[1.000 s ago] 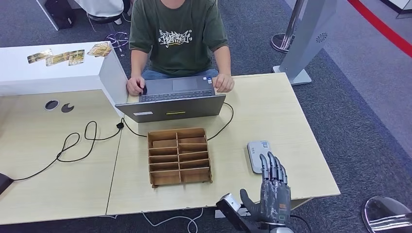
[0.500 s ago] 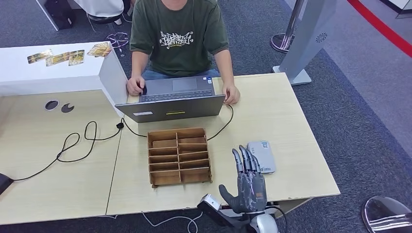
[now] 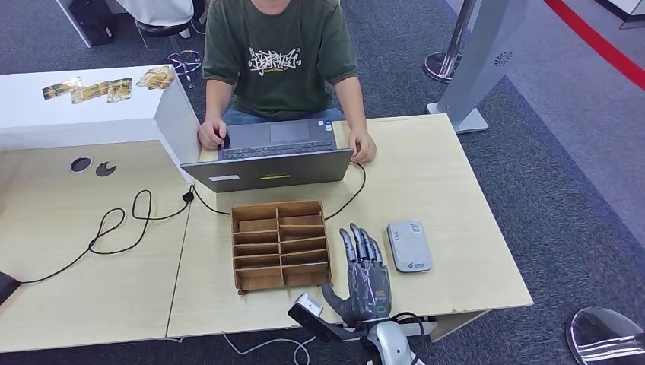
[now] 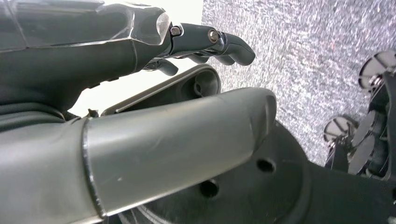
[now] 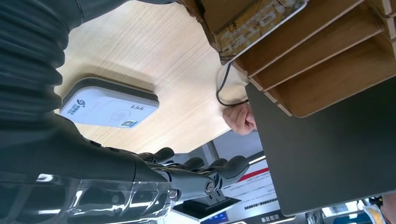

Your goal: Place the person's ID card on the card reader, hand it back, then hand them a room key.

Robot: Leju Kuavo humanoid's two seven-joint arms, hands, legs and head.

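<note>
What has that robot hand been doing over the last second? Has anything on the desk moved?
The right hand slid sideways toward the robot's left: it was in front of the card reader, and now it sits between the reader and the wooden tray, fingers apart, holding nothing. The person's hand shifted slightly beside the laptop. Reader, tray and laptop stayed put.

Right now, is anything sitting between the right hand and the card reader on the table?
Nothing visible. The right hand hovers open over bare tabletop, with the card reader just to its right across clear wood. The wooden organizer lies on the hand's other side, out of that path.
</note>
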